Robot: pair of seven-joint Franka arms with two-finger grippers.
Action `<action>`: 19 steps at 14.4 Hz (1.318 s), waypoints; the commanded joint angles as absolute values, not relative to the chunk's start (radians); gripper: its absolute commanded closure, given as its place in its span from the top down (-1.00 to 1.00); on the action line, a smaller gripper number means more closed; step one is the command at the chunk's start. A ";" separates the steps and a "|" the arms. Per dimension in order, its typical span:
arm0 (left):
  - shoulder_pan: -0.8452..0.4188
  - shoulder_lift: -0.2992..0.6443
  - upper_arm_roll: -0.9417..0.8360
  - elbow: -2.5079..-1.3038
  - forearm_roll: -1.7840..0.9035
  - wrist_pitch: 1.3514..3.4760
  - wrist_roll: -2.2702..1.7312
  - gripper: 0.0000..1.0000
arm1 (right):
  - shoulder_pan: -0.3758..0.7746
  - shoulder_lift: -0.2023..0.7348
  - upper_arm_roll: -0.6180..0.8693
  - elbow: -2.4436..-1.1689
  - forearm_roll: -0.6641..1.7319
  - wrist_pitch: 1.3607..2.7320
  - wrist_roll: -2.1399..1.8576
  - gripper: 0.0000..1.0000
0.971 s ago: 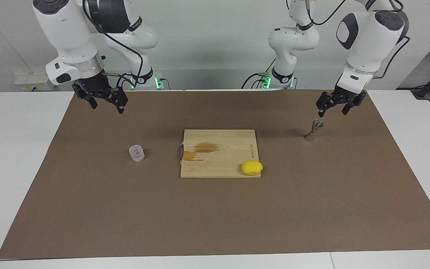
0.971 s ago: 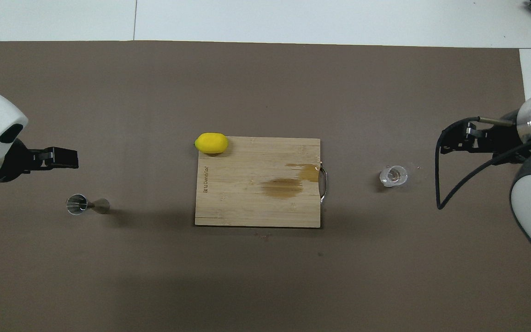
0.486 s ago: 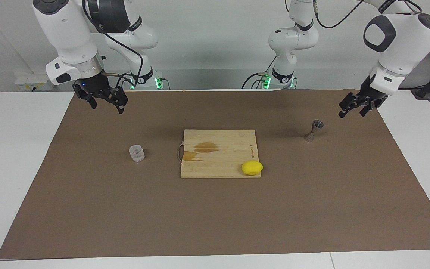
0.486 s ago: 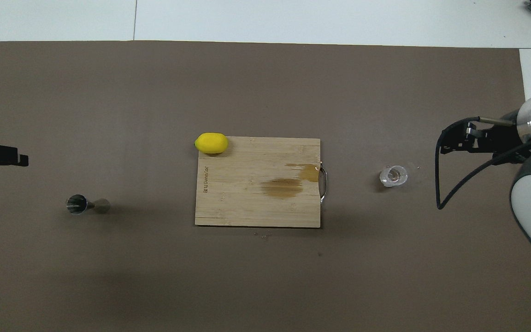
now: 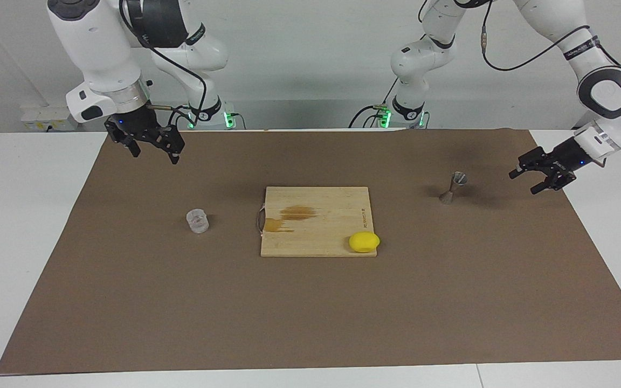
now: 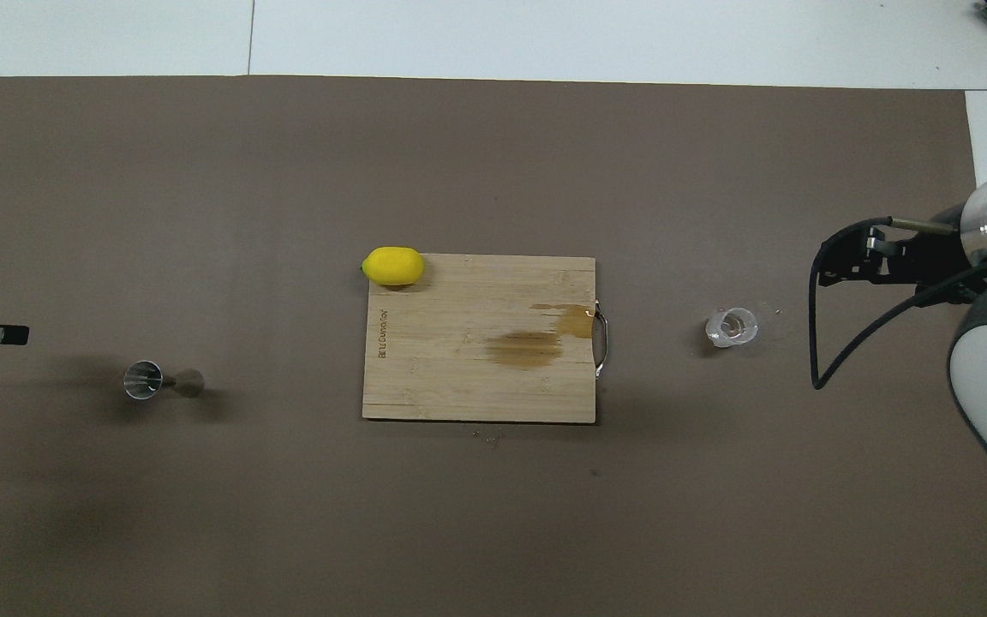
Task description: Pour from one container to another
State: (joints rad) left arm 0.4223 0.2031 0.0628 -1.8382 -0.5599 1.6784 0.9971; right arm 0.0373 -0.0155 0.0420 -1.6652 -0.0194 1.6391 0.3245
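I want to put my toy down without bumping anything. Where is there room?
Lots of bare brown mat lies farther from the robots than the cutting board. More lies between the board and the glass tumbler, and between the board and the jigger. The board's corner with the lemon is crowded.

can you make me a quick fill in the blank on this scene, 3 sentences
1. The yellow lemon rests on a corner of the wooden ____.
2. The metal jigger stands toward the ____ arm's end of the table.
3. The glass tumbler stands upright on the brown ____.

Missing words: cutting board; left; mat
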 commanded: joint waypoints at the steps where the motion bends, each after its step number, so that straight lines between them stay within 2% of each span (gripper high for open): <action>1: 0.498 0.320 0.051 -1.759 -0.671 1.572 1.208 1.00 | 0.028 -0.032 0.044 -1.681 -0.011 1.641 0.305 0.99; 4: 0.535 0.353 0.049 -1.802 -0.693 1.556 1.556 1.00 | 0.028 -0.032 0.044 -1.681 -0.011 1.641 0.305 0.99; 6: 0.563 0.360 0.044 -1.816 -0.727 1.472 1.632 1.00 | 0.028 -0.032 0.044 -1.681 -0.011 1.641 0.305 0.99; 9: 0.580 0.439 0.048 -1.831 -0.821 1.368 1.859 1.00 | 0.028 -0.032 0.044 -1.683 -0.011 1.641 0.305 0.99; 14: 0.591 0.454 0.046 -1.919 -0.900 1.312 2.047 1.00 | 0.028 -0.032 0.045 -1.681 -0.011 1.641 0.305 0.99; 16: 0.627 0.480 0.045 -1.927 -0.952 1.281 2.175 1.00 | 0.028 -0.032 0.044 -1.681 -0.011 1.641 0.305 0.99; 19: 0.617 0.482 0.043 -1.937 -0.974 1.212 2.381 1.00 | 0.028 -0.032 0.044 -1.681 -0.011 1.643 0.305 0.99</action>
State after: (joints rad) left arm 0.6130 0.4792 0.0550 -1.9223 -0.9399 1.2561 2.2429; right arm 0.0373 -0.0155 0.0420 -1.6653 -0.0194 1.6391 0.3245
